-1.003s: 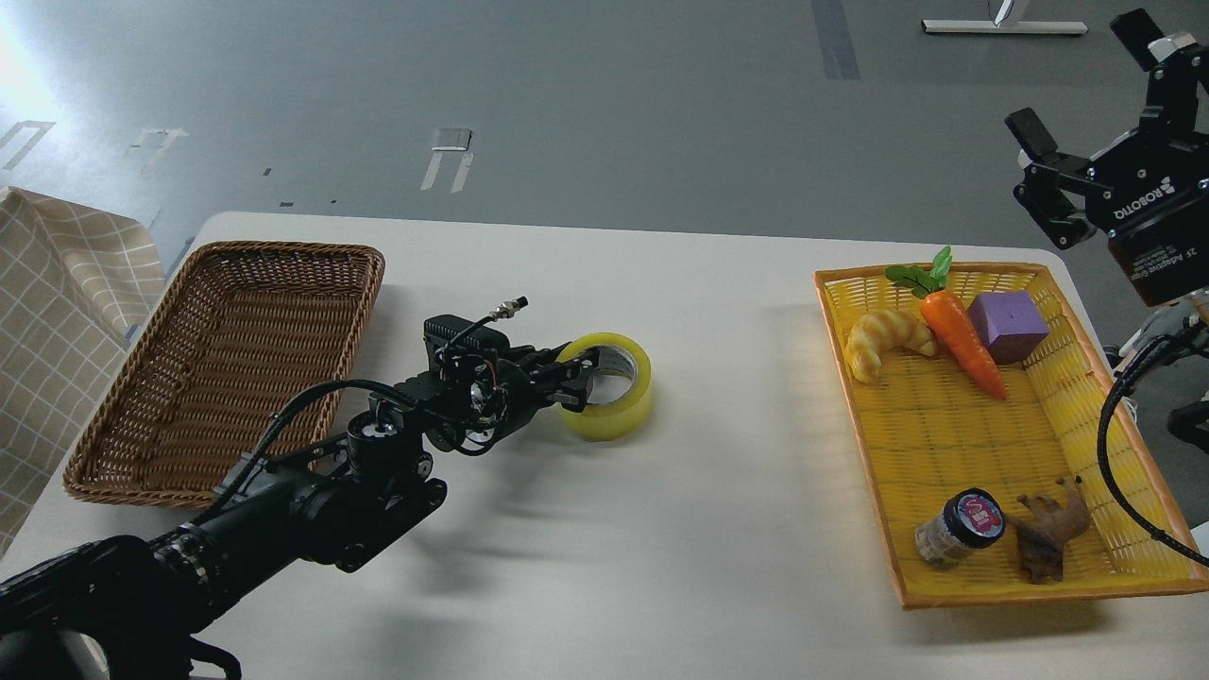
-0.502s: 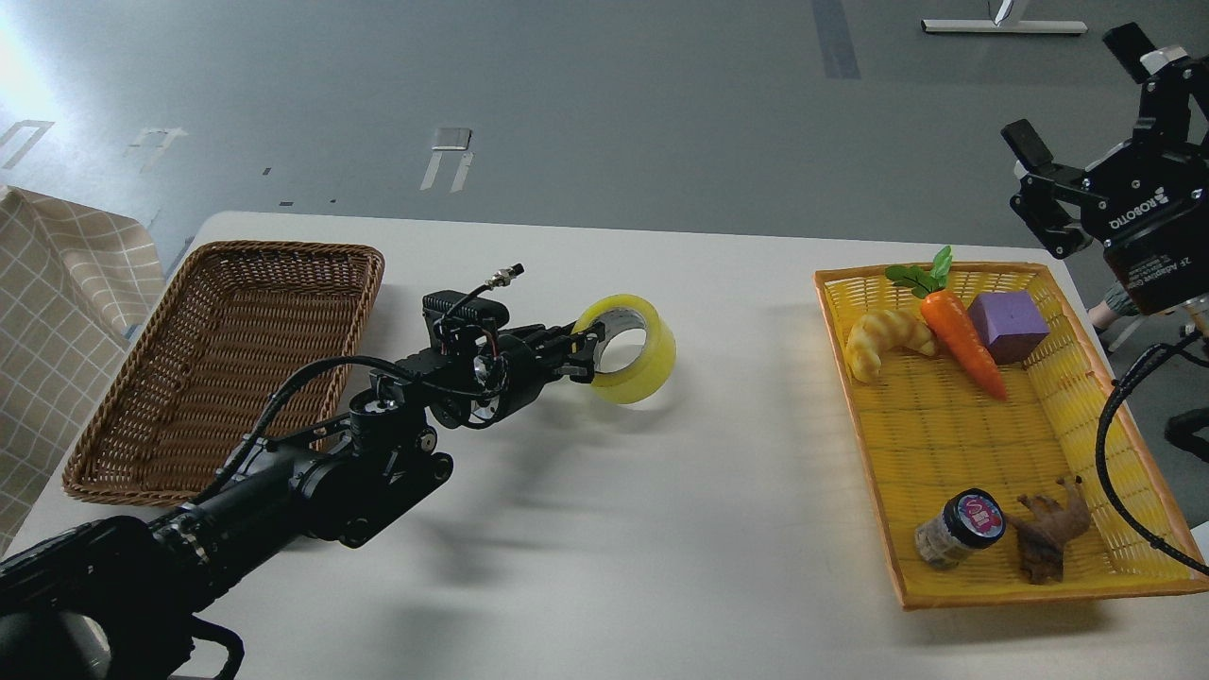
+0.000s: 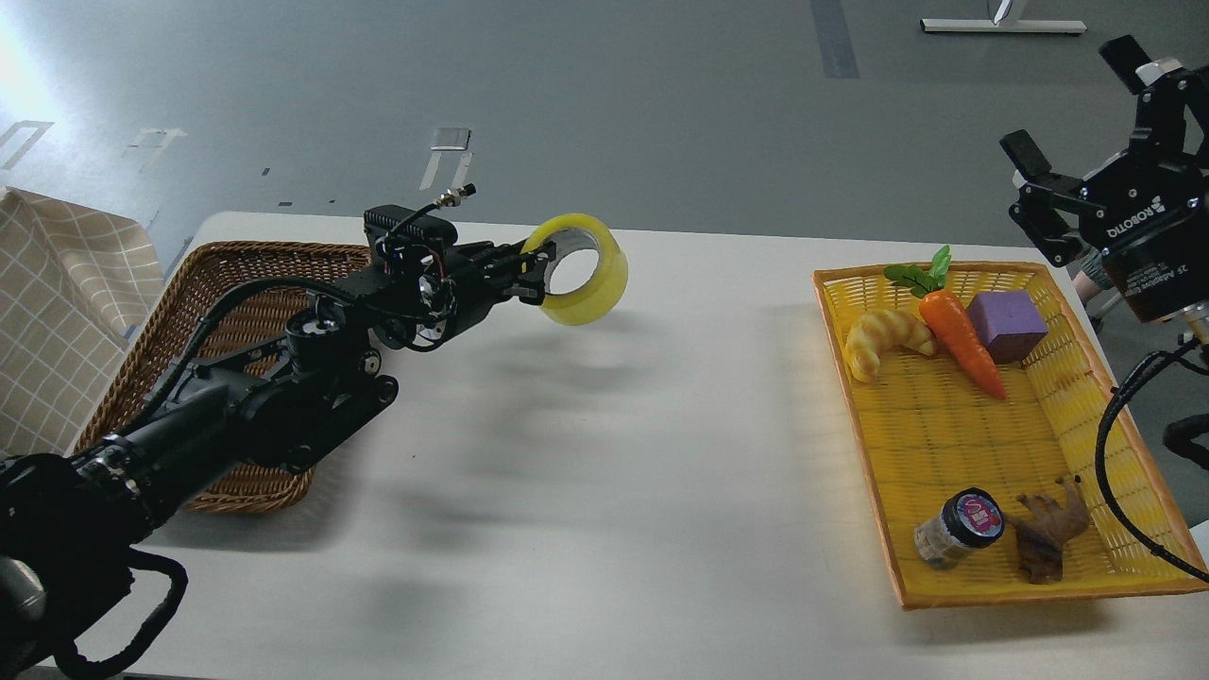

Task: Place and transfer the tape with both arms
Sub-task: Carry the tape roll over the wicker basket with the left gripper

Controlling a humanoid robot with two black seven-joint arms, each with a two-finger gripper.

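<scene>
The tape, a translucent yellow roll with a grey-white core, hangs in the air above the far middle of the white table. My left gripper is shut on the roll's left wall, one finger inside the core. The left arm reaches in from the lower left over the brown basket. My right gripper is open and empty, held high past the table's far right corner, above the yellow basket.
A brown wicker basket stands at the left, partly under my left arm. A yellow basket at the right holds a croissant, a carrot, a purple cube, a dark-lidded jar and a brown animal figure. A checked cloth lies at the far left.
My left gripper has lifted the tape off the table and carried it up and then back to the left. My right gripper has shifted slightly and stays open.
</scene>
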